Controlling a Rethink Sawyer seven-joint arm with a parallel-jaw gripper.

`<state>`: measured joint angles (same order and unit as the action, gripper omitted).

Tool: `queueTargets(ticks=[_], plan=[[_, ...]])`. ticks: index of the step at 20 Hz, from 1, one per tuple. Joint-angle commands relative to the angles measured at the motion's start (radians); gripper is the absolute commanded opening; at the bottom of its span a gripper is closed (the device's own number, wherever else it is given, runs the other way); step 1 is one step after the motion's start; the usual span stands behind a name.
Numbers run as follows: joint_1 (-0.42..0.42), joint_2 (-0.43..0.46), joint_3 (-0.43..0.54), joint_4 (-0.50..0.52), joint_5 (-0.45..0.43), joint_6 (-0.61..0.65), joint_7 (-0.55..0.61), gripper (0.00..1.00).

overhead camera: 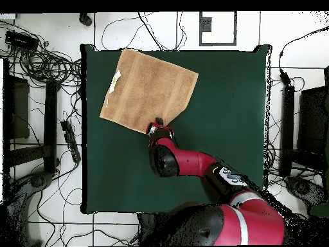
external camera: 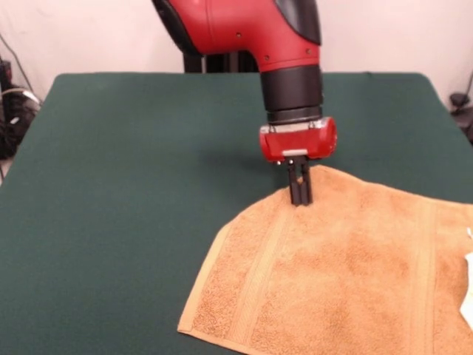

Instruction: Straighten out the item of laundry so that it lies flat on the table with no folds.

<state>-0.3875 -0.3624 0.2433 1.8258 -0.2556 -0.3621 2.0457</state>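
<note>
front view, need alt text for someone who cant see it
A red and black robot arm's gripper presses closed jaws onto the far edge of an orange-tan towel, which lies spread on a dark green table.

bare table (external camera: 126, 192) beside towel (external camera: 347, 281)

One orange-tan towel (external camera: 347, 277) counted, one white label (external camera: 468, 299) at its edge, one dark green table (external camera: 133, 185), one red and black arm (external camera: 251, 29), one gripper (external camera: 300, 198) seen.
</note>
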Motion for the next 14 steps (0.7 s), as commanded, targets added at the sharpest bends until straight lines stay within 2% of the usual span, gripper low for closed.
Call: queueTargets(ticks=[1,4,8,14], plan=[[-0.101,-0.133,0.040,0.140,-0.060,0.276,0.040,0.00],[-0.161,-0.247,0.006,0.192,-0.093,0.391,-0.029,0.00],[-0.259,-0.351,0.047,0.246,-0.128,0.535,-0.099,0.00],[-0.318,-0.505,0.110,0.298,-0.115,0.700,-0.120,0.00]])
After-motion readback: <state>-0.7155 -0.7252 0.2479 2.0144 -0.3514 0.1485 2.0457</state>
